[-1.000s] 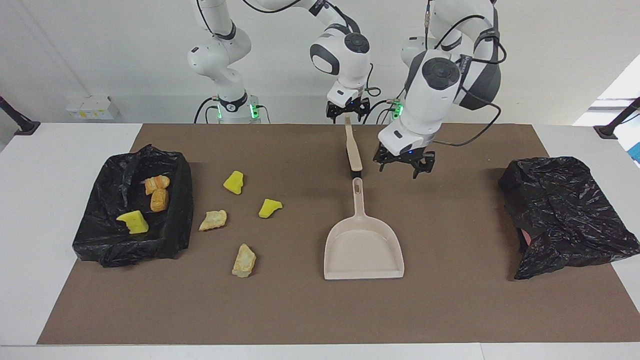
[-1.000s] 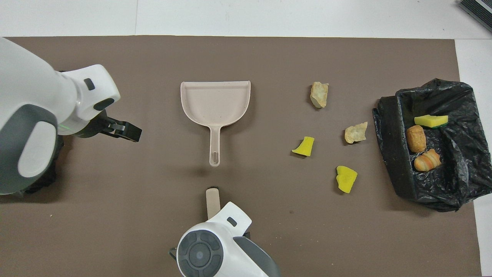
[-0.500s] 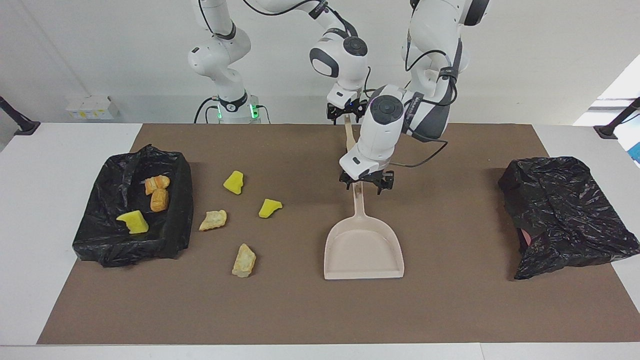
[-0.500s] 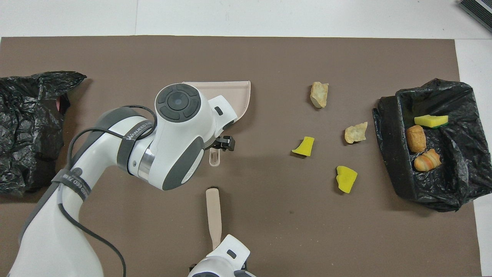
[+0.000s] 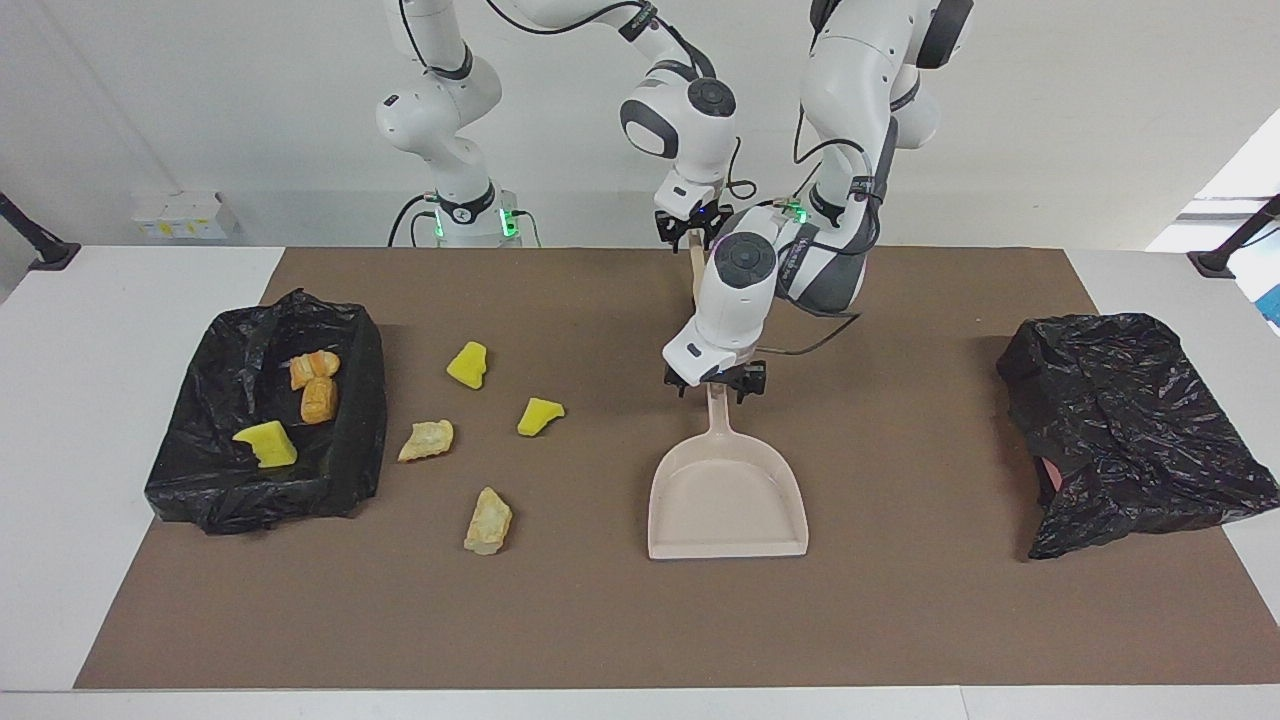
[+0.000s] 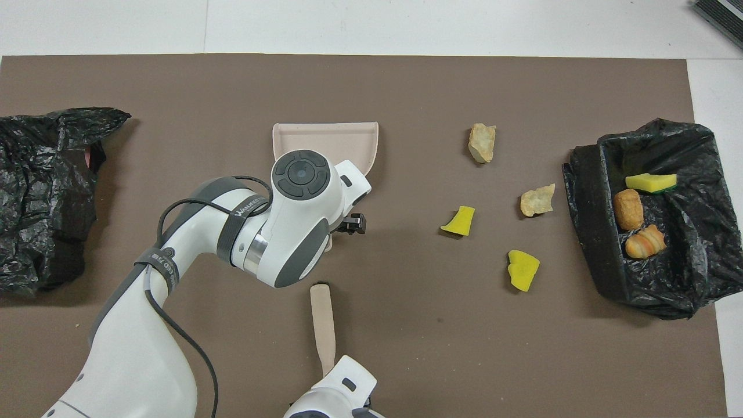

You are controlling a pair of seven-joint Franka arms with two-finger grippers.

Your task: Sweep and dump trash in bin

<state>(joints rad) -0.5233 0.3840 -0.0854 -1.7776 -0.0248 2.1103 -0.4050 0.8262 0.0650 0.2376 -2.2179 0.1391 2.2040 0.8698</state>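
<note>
Currently the trash lies in two groups: four loose chunks on the brown matte worktop (image 5: 900,600), two spongy yellow wedges (image 5: 467,365) and two crusty tan lumps (image 5: 488,521), and three more inside the crinkled black bag-lined bin (image 5: 355,420) at the right arm's end. The left end effector (image 5: 716,383) sits at the smooth beige dustpan (image 5: 727,495) handle, its fingers spread wide, well apart from the chunks. The right end effector (image 5: 692,232) is closing around a slim beige brush handle (image 6: 322,325), whose long axis points away from the robots.
</note>
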